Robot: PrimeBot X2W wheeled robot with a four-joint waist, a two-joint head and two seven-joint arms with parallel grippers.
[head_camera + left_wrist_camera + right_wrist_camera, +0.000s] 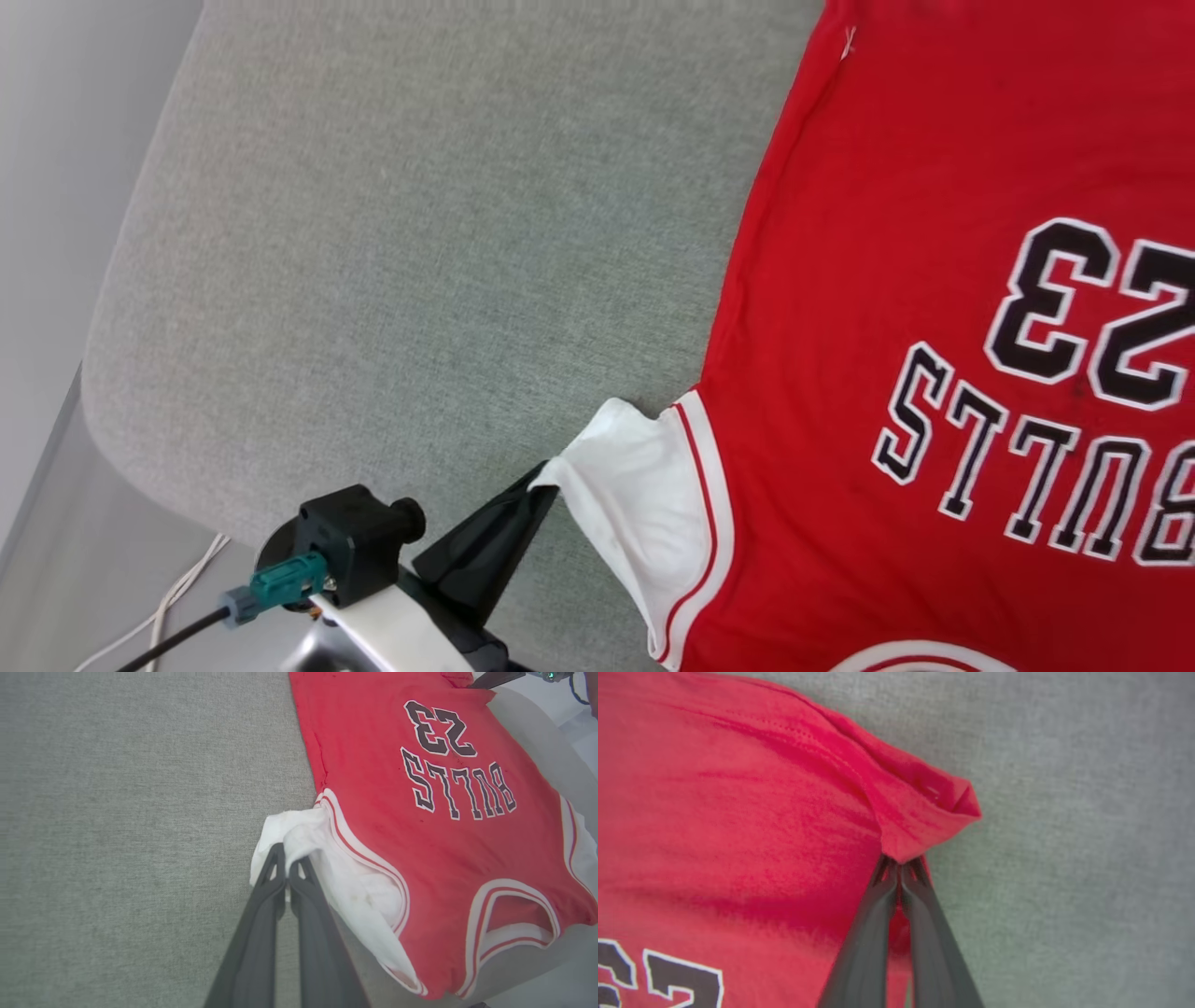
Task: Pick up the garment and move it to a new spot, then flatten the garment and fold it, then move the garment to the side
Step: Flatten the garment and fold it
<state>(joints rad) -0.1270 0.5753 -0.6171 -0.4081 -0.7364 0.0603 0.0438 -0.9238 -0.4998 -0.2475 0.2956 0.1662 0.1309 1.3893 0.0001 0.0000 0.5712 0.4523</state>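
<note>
Grey woven fabric covers the one wide surface (pixel 373 233). One red shirt (pixel 887 187) lies flat on the right part of it in the head view, printed side up, with the number 23 upside down. Two grippers hold it. The left gripper (pixel 287 864) is closed on the white sleeve (pixel 299 835), and the right gripper (pixel 901 864) is closed on one red hem corner (pixel 924 807).
</note>
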